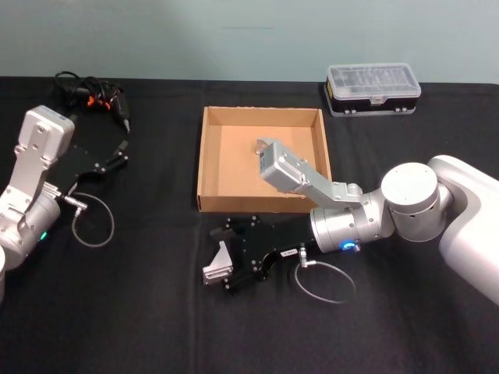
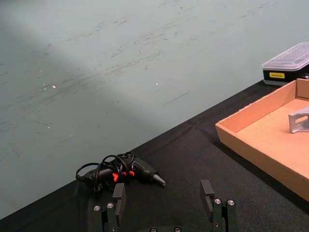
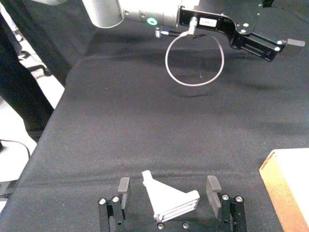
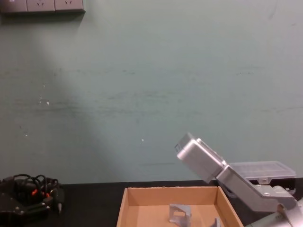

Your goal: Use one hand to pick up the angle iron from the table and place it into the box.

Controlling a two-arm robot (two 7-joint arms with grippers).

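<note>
A black table [image 1: 156, 312] is shown with a shallow cardboard box [image 1: 257, 204] at its middle, in which a second angle iron [image 2: 299, 121] is seen. Just in front of the box, the right hand [image 1: 221, 263] is held low with fingers spread wide. The angle iron [image 3: 171, 200] is lying on the table between them, ungripped. The left hand [image 2: 162, 186] is parked open at the far left.

Scuffed pale green wall [image 4: 151, 94], white sockets [image 4: 42, 4]
</note>
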